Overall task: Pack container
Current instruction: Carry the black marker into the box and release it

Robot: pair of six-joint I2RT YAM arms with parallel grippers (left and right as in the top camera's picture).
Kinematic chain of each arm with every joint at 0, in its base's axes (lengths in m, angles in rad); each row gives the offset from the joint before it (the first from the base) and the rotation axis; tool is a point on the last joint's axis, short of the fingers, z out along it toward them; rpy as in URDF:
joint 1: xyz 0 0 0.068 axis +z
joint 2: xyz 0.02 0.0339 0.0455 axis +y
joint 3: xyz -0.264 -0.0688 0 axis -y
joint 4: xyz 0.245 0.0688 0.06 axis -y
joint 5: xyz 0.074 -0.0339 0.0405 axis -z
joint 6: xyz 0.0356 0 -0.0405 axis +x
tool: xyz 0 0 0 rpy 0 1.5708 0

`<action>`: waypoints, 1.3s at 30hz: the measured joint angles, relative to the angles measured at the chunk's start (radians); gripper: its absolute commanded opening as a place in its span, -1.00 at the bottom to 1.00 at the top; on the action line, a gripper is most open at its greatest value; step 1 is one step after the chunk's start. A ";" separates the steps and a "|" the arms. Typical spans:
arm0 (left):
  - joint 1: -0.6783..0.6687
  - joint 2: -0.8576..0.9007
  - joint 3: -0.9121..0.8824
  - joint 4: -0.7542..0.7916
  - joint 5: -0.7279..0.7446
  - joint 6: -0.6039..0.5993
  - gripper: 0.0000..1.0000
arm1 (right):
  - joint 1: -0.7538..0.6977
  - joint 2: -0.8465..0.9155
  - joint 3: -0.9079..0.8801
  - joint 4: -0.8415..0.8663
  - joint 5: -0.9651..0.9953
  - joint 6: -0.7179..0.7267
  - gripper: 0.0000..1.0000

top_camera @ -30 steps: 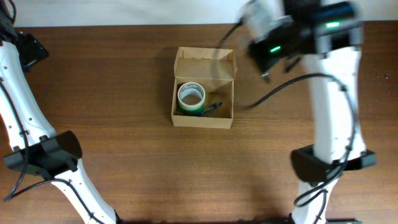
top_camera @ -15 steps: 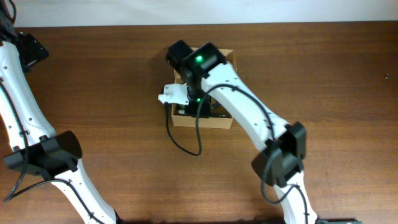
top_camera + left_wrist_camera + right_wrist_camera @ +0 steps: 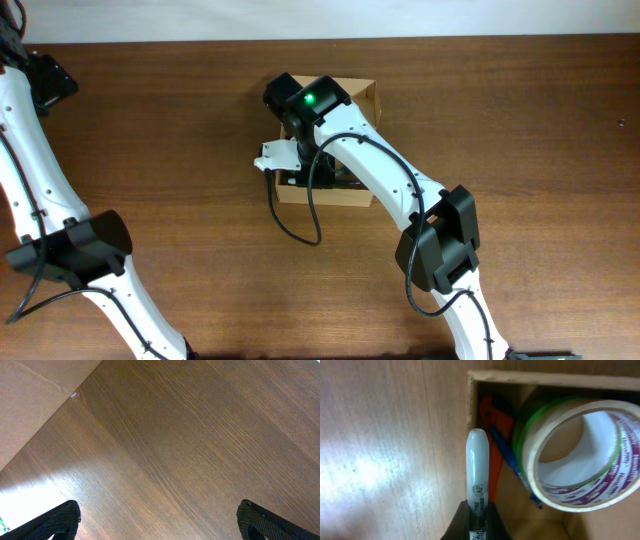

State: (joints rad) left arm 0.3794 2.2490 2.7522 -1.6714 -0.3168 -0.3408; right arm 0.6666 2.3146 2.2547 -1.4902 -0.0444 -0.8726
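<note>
The container [image 3: 367,96] is a tan cardboard box at the table's middle, lid flap open at the back. In the right wrist view its wall [image 3: 545,378] frames a tape roll [image 3: 575,455] on a green roll, a blue pen [image 3: 512,462] and an orange tool [image 3: 495,435]. My right gripper [image 3: 476,515] is shut on a grey marker [image 3: 476,470], which points along the box's front wall, over its edge. In the overhead view the right arm covers most of the box and the gripper [image 3: 305,172]. My left gripper [image 3: 157,522] is open and empty over bare wood.
The left arm's end [image 3: 47,80] is at the far back left of the wooden table [image 3: 520,150]. A flat tan sheet [image 3: 30,405] shows in the top left of the left wrist view.
The right arm has swung from the back right to over the box, then shifted slightly. The left arm has not moved.
</note>
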 measured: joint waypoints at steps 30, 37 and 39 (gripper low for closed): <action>0.000 0.000 0.000 0.000 0.000 0.000 1.00 | -0.011 0.061 0.000 0.084 0.029 0.006 -0.53; 0.000 0.000 0.000 0.000 0.000 0.000 1.00 | -0.012 0.061 0.000 0.082 0.052 0.028 -0.34; 0.000 0.000 0.000 0.000 0.000 0.000 1.00 | -0.012 0.061 0.000 0.083 0.095 0.049 -0.25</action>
State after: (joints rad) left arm 0.3794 2.2490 2.7522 -1.6714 -0.3168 -0.3408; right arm 0.6548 2.3753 2.2547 -1.4075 0.0505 -0.8238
